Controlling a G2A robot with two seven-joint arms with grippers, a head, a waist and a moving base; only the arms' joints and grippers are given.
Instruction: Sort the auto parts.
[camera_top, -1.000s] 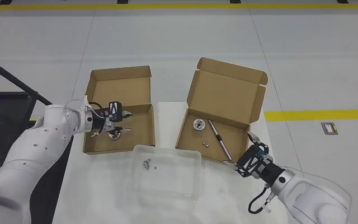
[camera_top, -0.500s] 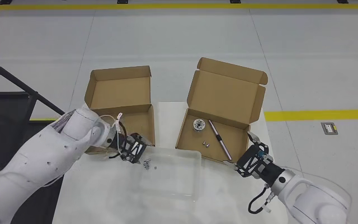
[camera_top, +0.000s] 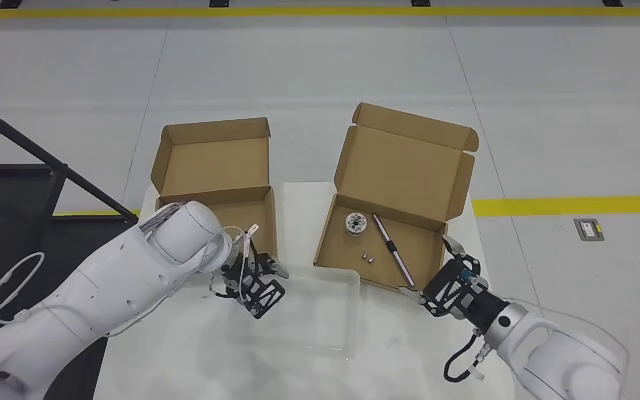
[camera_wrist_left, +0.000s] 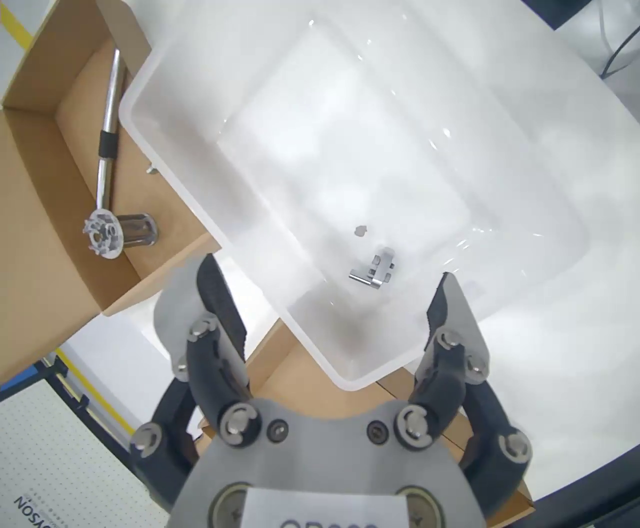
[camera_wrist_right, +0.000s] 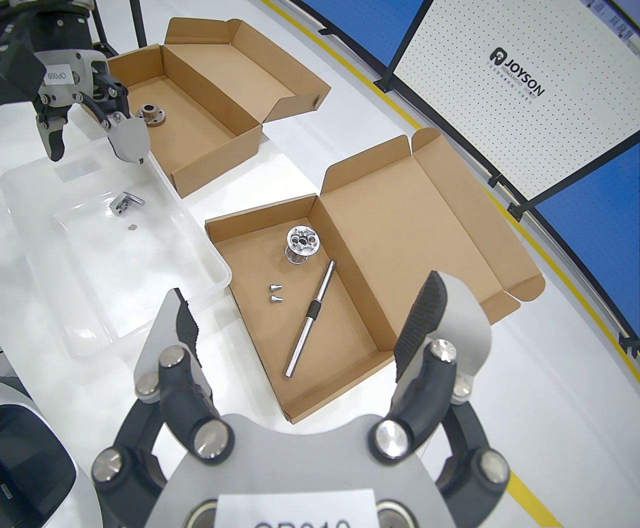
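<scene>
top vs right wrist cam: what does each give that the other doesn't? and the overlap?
Top adds: the right gripper seen from outside, at the right box's near corner. Right wrist adds: the bracket in the tray, below the open left gripper, and the flange in the left box. Both: spool, rod and two screws in the right box.

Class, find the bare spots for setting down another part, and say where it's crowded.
Bare: most of the tray, away from the bracket by the left gripper; the left box beyond its hub. Crowded: right box with spool, screws, rod.
</scene>
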